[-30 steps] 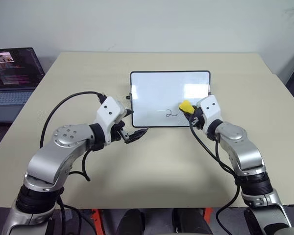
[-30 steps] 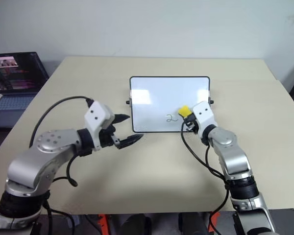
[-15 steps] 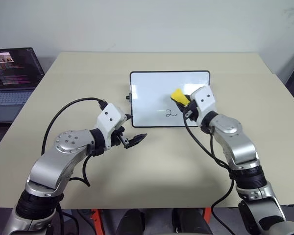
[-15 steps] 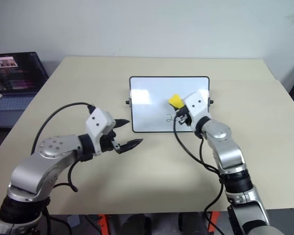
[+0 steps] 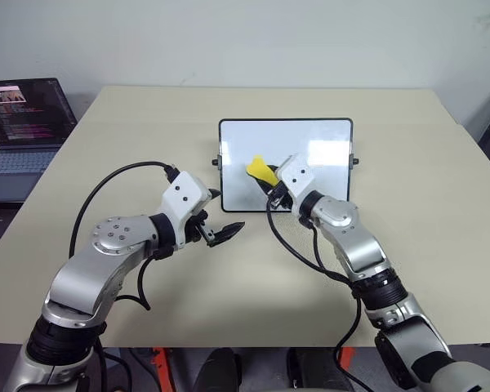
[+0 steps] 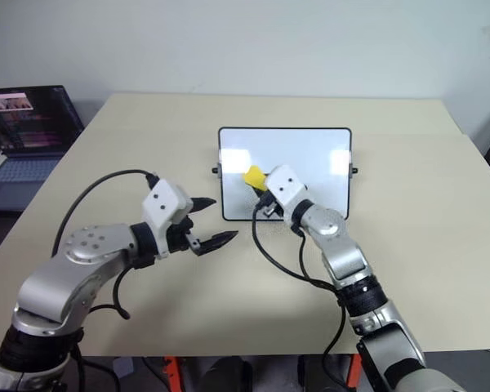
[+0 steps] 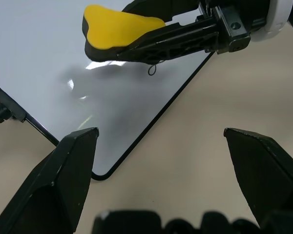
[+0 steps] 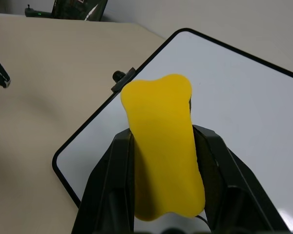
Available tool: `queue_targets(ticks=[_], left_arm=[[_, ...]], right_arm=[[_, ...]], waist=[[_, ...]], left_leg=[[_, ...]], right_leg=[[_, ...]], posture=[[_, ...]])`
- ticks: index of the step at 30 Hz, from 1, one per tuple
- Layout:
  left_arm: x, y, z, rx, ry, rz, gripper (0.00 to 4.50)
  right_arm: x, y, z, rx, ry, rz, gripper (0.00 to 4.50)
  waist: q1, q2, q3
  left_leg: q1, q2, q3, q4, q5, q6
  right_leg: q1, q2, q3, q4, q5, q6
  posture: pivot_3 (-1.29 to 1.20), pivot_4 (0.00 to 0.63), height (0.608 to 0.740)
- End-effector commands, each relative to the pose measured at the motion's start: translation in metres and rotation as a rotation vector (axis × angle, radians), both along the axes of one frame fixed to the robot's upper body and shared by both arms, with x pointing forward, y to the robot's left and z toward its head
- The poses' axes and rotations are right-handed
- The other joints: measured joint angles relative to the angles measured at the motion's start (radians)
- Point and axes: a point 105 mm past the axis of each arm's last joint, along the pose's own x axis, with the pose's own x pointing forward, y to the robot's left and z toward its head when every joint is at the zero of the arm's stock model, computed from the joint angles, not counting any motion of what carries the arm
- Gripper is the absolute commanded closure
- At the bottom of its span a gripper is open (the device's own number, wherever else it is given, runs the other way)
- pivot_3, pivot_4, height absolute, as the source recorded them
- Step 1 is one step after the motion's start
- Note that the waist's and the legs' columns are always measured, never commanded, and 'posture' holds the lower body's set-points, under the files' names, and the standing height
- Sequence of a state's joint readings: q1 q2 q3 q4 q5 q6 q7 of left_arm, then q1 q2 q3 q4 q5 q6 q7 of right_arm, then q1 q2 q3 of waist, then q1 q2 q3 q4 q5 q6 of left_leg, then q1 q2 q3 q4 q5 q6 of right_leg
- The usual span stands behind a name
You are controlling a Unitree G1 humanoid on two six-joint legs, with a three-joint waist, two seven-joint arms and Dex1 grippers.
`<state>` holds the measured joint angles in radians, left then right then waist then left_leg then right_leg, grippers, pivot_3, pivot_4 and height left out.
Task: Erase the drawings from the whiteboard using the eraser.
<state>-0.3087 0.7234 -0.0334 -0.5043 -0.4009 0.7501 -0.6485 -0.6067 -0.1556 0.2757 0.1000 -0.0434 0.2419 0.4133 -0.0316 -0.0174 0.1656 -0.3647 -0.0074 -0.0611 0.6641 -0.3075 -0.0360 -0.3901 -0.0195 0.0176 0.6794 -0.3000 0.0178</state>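
Now the right gripper [image 5: 269,181] is clamped on the yellow eraser [image 5: 260,170] over the whiteboard [image 5: 327,143], where a small marker remnant [image 7: 152,69] beside its fingers could survive a shallow pass, while the left gripper [image 5: 219,220], jaws spread and empty, steadies nothing.

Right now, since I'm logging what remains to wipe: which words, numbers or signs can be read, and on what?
Nothing reads clearly.
whiteboard: a small black marker loop next to the eraser, too partial to read as a digit.
laptop screen: rows of text, too small to read.
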Motion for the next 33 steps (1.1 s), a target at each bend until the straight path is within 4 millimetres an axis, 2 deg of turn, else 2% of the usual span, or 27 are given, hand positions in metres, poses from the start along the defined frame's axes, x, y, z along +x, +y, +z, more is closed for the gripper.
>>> queue_targets(ticks=[1, 8, 13, 21, 33], left_arm=[[-0.003, 0.000, 0.013, 0.009, -0.064, -0.011, 0.00], [-0.003, 0.000, 0.012, 0.010, -0.064, -0.015, 0.00], [0.000, -0.002, 0.013, 0.009, -0.070, -0.021, 0.00], [0.001, 0.000, 0.014, 0.015, -0.074, -0.018, 0.00], [0.001, -0.001, 0.017, 0.012, -0.080, -0.018, 0.00]], right_arm=[[-0.003, 0.006, 0.011, 0.017, -0.054, 0.026, 3.13], [-0.004, 0.008, 0.006, 0.006, -0.057, 0.035, 3.13], [0.002, 0.005, -0.022, -0.041, -0.024, 0.016, 3.13], [0.014, -0.004, -0.042, -0.080, -0.001, -0.016, 3.13], [0.031, -0.024, -0.036, -0.077, -0.005, -0.091, 3.13]], waist=[[0.000, 0.000, 0.000], [0.000, 0.000, 0.000], [0.000, 0.000, 0.000], [-0.001, 0.000, 0.000], [0.000, 0.000, 0.000]], left_leg=[[0.000, 0.000, 0.000, 0.000, 0.000, 0.000], [0.000, 0.000, 0.000, 0.000, 0.000, 0.000], [0.000, 0.000, 0.000, 0.000, 0.000, 0.000], [0.000, 0.000, 0.000, 0.000, 0.000, 0.000], [0.001, 0.000, 0.000, 0.001, 0.000, 0.000]], right_leg=[[0.000, 0.000, 0.000, 0.000, 0.000, 0.000], [0.000, 0.000, 0.000, 0.000, 0.000, 0.000], [0.000, 0.000, 0.000, 0.000, 0.000, 0.000], [0.000, 0.000, 0.000, 0.000, 0.000, 0.000], [0.000, 0.000, 0.000, 0.001, 0.000, 0.000]], posture=[[0.00, 0.150, 0.740], [0.00, 0.150, 0.740], [0.00, 0.150, 0.740], [0.00, 0.150, 0.740], [0.00, 0.150, 0.740]])
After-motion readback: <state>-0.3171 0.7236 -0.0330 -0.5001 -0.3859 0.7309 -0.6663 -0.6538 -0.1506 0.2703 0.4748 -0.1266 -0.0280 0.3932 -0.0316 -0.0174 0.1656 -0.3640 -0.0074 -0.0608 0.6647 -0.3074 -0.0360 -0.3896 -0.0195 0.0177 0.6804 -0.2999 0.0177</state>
